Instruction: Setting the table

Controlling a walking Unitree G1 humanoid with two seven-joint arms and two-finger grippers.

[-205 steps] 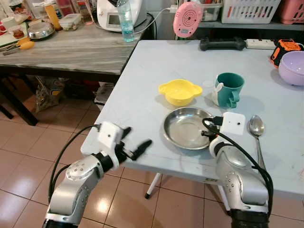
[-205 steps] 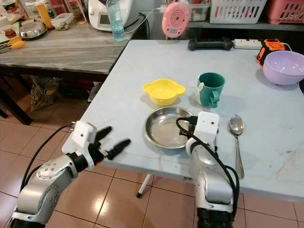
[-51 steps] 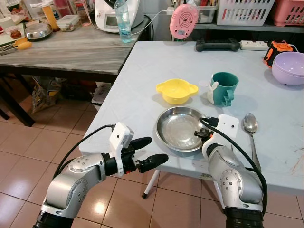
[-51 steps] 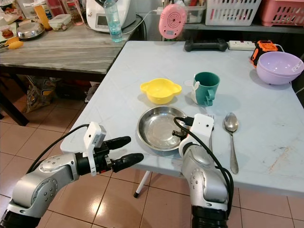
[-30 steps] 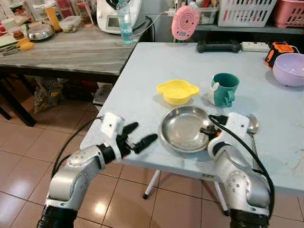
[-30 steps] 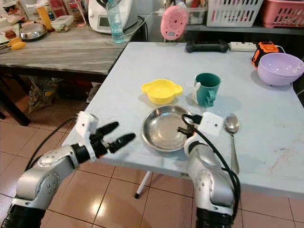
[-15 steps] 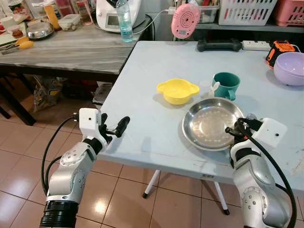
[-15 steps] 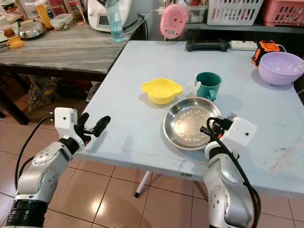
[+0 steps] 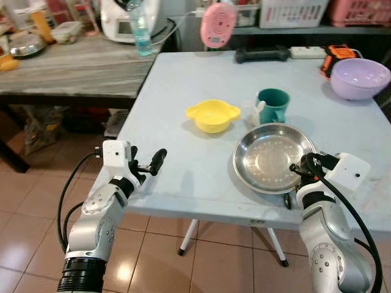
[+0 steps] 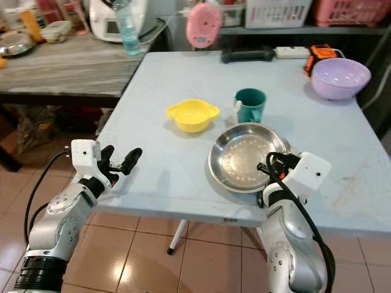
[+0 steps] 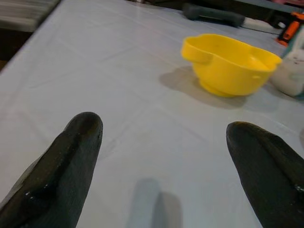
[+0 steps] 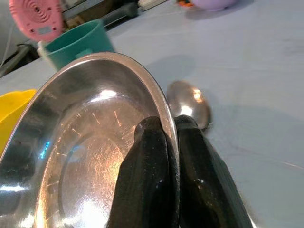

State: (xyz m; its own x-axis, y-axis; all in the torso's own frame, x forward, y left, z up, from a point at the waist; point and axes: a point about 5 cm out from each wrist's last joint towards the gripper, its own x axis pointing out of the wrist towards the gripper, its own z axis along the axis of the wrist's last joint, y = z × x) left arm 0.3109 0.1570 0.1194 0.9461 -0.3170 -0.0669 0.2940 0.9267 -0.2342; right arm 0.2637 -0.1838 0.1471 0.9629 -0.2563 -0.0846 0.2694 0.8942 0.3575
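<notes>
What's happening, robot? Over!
Right pincer shut on steel plate rim. Left pincer open over table edge, empty. Spoon lies under the plate's rim, close by.

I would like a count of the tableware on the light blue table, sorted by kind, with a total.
Bowls: 2, a yellow bowl and a purple bowl
Cups: 1, a green cup
Plates: 1, a steel plate, pinched at its rim by the right gripper
Spoons: 1, a spoon behind the plate
Total: 5
</notes>
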